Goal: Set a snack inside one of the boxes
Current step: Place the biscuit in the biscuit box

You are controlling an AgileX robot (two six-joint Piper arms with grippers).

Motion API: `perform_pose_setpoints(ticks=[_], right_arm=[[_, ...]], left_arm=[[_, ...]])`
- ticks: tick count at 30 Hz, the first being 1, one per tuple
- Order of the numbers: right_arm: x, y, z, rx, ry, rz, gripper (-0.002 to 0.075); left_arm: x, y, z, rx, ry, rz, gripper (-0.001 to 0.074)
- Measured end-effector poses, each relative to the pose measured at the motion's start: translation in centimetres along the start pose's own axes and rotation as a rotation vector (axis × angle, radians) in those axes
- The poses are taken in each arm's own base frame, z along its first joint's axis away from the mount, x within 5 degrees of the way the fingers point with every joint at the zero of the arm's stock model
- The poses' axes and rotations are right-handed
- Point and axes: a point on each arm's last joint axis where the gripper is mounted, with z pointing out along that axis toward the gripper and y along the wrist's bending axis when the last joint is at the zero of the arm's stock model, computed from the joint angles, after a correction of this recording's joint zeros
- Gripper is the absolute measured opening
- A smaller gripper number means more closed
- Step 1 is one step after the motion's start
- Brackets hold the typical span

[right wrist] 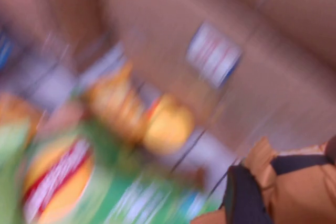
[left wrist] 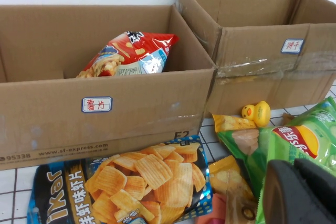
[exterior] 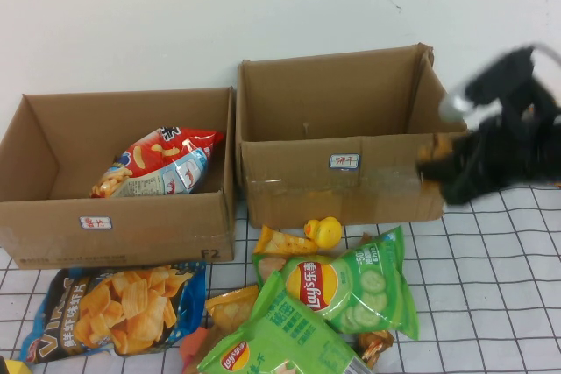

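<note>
My right tool (exterior: 436, 164) grips a small orange-brown snack packet (exterior: 432, 150) at the right open cardboard box's (exterior: 342, 177) front corner. My left tool (left wrist: 299, 192) hangs over green crisp bags (left wrist: 294, 140); its grip I cannot tell.

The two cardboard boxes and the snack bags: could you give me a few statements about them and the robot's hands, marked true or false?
1. The left box holds a red snack bag. True.
2. The right box holds three bags. False: no bag shows inside it.
3. A yellow toy duck sits in front of the right box. True.
4. The right hand is empty. False: it grips an orange-brown snack by the right box's front corner.
5. The left hand is inside the left box. False: it is over the bags in front.
</note>
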Motion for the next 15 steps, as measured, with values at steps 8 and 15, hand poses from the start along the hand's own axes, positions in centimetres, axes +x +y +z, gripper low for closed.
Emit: perform_pose_setpoints(ticks=[8, 15], right_arm=[[-5.5, -3.0, 1.5, 0.112, -0.224, 0.108, 0.032], [-7.1, -5.4, 7.9, 0.095, -0.231, 0.115, 0.0394]], left_arm=[[0.0, 0.0, 0.0, -0.001, 0.002, 0.005, -0.0001], [0.0, 0.0, 0.0, -0.001, 0.002, 0.005, -0.0001]])
